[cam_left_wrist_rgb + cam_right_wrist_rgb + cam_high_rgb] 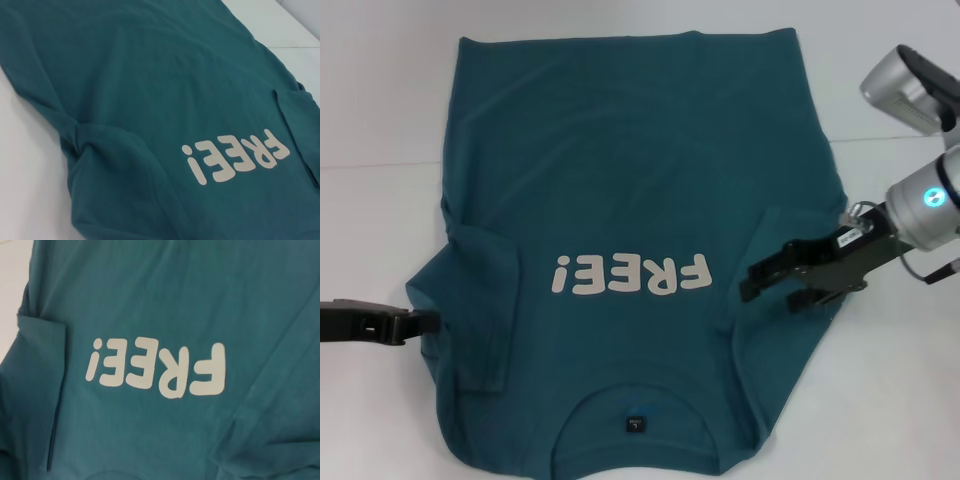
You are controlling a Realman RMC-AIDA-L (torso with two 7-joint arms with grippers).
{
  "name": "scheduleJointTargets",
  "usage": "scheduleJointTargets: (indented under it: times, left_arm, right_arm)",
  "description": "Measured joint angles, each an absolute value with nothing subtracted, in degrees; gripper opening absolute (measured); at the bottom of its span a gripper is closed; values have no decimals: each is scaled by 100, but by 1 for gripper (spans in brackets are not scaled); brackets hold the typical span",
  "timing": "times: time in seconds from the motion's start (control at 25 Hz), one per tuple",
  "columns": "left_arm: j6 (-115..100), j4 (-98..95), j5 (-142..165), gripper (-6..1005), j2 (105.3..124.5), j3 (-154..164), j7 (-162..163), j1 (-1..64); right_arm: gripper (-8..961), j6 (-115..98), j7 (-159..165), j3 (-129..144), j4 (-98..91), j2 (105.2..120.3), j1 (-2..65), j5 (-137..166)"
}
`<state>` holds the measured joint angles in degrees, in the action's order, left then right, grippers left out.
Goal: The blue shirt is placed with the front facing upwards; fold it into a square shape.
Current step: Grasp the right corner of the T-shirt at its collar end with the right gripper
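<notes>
White table (380, 100), seemingly seamed.

The blue shirt (620, 200) spreads across most of the white counter (380, 100), both sleeves folded in over its body. Bare counter runs along each side and beyond the far hem. The left gripper (420, 322) occupies the left edge; the right gripper (775, 275) hangs over the right sleeve.
</notes>
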<state>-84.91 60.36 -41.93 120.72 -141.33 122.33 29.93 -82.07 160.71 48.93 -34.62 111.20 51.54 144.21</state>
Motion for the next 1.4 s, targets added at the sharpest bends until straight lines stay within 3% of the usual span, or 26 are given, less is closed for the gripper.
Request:
scheduleJointTargets:
  times: [1.4]
  left_arm:
    - [-8434,5804,-4192,2,12067,-14180,11948,2983]
  right_arm:
    - [827,-7220,16501,5037,-3061,11346,5276,14676]
